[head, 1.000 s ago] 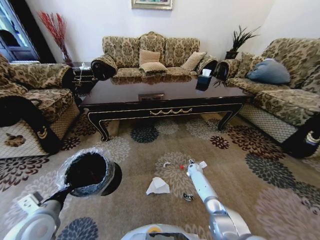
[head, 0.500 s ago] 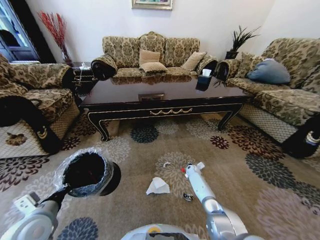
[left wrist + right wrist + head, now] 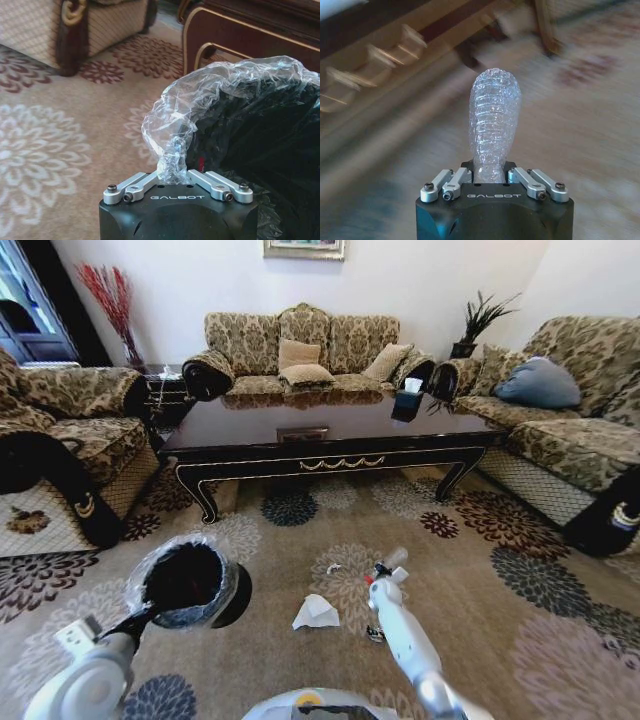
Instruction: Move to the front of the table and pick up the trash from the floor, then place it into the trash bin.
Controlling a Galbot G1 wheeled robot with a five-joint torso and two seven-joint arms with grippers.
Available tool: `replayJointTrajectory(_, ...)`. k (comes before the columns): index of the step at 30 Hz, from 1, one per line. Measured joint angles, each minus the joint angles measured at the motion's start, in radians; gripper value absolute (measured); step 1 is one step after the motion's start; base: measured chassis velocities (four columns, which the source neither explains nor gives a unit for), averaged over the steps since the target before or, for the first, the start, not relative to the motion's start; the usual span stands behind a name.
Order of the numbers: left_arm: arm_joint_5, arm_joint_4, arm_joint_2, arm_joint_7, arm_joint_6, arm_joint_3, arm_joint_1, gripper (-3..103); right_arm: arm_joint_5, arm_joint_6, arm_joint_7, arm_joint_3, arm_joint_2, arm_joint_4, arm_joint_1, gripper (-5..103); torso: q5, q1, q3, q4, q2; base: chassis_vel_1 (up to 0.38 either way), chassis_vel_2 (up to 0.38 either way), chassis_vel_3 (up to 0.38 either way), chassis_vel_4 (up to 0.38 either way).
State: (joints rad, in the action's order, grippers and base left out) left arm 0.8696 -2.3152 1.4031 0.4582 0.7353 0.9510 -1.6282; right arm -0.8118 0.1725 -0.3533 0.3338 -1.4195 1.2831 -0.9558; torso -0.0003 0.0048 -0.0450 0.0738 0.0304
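Far left in the head view: left pincer (image 3: 150,617) at the end of its grey arm, clenched on the near rim of the small round black trash bin (image 3: 215,552) with its crinkled clear-grey plastic liner. In the left wrist view, left pincer (image 3: 172,176) pinches a bunched fold of that liner between its silver fingers (image 3: 134,184), with the trash bin (image 3: 260,135) opening just beyond it. Stands on the pale floral-patterned carpet (image 3: 480,540).

Right of the left pincer and apart from it, on the floor: crumpled white tissue (image 3: 316,612), roughly midway between the two pincers. Beyond the tissue, a tiny pale scrap (image 3: 333,568), untouched.

Further right: right pincer (image 3: 383,572), raised above the carpet and grasping a clear ribbed plastic piece (image 3: 396,559) with a spot of red beside it. In the right wrist view, right pincer (image 3: 492,172) closes on the lower end of the clear ribbed plastic piece (image 3: 494,117), which juts straight out past the fingertips. Just below and behind the right pincer, beside its arm, on the carpet: tiny dark shiny wrapper (image 3: 372,634).

Well beyond both pincers: long low coffee table (image 3: 300,430) of glossy dark wood, carrying a dark square tissue box (image 3: 406,403) toward its right end.
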Motion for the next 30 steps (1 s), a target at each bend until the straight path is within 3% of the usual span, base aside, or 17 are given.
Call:
replayJointTrajectory(5,-0.022,0.032,-0.002,-0.01,0.0,-0.084,0.038,2,0.002,0.103,0.133,-0.094,0.021,0.168,-0.05,26,0.0002,0.0,0.0,0.0001,0.0,0.0,0.0,0.0,0.0)
replayJointTrajectory(7,-0.063,0.064,0.008,-0.022,0.0,-0.132,0.051,2,0.009,0.173,0.239,-0.153,0.033,0.241,-0.064,26,0.0003,0.0,0.0,0.0002,0.0,0.0,0.0,0.0,0.0)
replayJointTrajectory(8,-0.063,0.064,0.008,-0.022,0.0,-0.132,0.051,2,0.009,0.173,0.239,-0.153,0.033,0.241,-0.064,26,0.0003,0.0,0.0,0.0002,0.0,0.0,0.0,0.0,0.0)
replayJointTrajectory(16,-0.101,0.144,0.1,-0.034,0.0,-0.249,0.074,2,0.083,0.372,0.533,-0.357,0.057,0.347,-0.07,26,0.0003,0.0,0.0,0.0002,0.0,0.0,0.0,0.0,0.0)
replayJointTrajectory(18,-0.104,0.153,0.106,-0.034,0.0,-0.252,0.073,2,0.089,0.389,0.556,-0.382,0.06,0.351,-0.068,26,0.0001,0.0,0.0,0.0001,0.0,0.0,0.0,0.0,0.0)
replayJointTrajectory(22,-0.098,0.171,0.123,-0.031,0.0,-0.238,0.073,2,0.124,0.46,0.705,-0.482,0.069,0.329,-0.061,26,0.0003,0.0,0.0,-0.0001,0.0,0.0,0.0,0.0,0.0)
replayJointTrajectory(23,-0.098,0.171,0.123,-0.031,0.0,-0.238,0.073,2,0.124,0.46,0.705,-0.482,0.069,0.329,-0.061,26,0.0003,0.0,0.0,-0.0001,0.0,0.0,0.0,0.0,0.0)
replayJointTrajectory(26,-0.087,0.17,0.127,-0.03,0.0,-0.221,0.073,2,0.139,0.504,0.853,-0.526,0.062,0.272,-0.06,26,0.0003,0.0,0.0,0.0001,0.0,0.0,0.0,0.0,0.0)
replayJointTrajectory(30,-0.075,0.152,0.131,-0.029,0.0,-0.211,0.068,2,0.172,0.515,0.899,-0.549,0.048,0.227,-0.059,26,0.0003,0.0,0.0,0.0,0.0,0.0,0.0,0.0,0.0)
